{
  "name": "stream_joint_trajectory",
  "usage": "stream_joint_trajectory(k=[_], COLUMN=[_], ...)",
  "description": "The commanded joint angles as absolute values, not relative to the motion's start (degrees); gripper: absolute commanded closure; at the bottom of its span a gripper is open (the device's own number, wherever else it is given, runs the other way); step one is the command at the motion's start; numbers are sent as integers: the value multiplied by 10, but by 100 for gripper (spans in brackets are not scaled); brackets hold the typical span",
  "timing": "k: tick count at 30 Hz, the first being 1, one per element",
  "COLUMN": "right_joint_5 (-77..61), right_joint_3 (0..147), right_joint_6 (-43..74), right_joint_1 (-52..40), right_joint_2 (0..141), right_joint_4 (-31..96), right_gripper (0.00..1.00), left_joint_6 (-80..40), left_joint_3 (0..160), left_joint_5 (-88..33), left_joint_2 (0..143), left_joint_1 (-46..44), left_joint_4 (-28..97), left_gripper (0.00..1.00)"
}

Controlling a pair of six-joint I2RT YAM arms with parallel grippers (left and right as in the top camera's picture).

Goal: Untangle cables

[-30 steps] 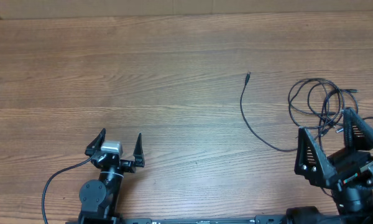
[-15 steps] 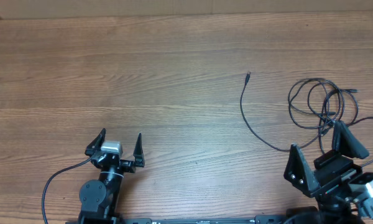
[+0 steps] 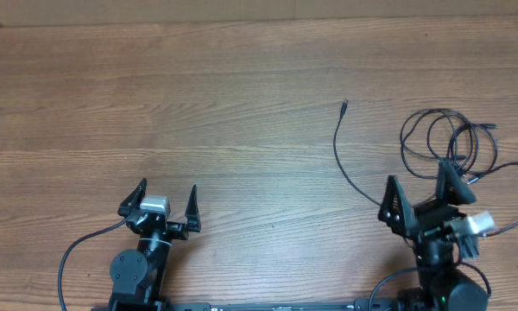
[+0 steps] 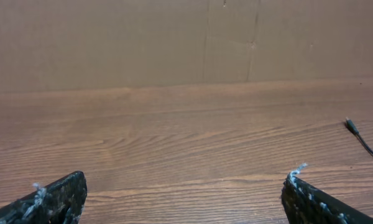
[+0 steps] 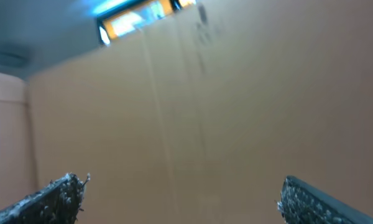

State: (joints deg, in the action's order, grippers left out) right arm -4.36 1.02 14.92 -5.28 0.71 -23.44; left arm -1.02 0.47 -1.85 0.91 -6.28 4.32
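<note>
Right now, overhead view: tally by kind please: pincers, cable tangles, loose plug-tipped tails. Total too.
Black two-finger pincers: 2 (left pincer, right pincer)
Looped tangle of thin black cables: 1
Plug-tipped thin black cable tail trailing left of it: 1
Total: 4

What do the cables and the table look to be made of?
Cables: thin black cords, likely rubber or plastic jacketed, matte; they lie in limp loops. Plug: too small to tell. Table: wood or wood-look laminate, low sheen; brown grain lines run across it.

black cables (image 3: 445, 142); brown wood-grain table (image 3: 198, 104); tan wall (image 4: 174, 37)
</note>
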Motion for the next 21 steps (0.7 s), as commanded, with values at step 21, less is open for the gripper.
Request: stream_joint_trajectory(k=[21], right_joint_5=[16], right_joint_3=[4], right_joint_6=[12], right_joint_1=[-50], right_joint_2=[2], right_joint_4=[46], right_gripper=[0], left_joint_6=[2], left_joint_3=[3], left_joint_5=[-15], left_joint_2=[3], left_joint_1=[-63], left_joint_4=[44], left_gripper=[0])
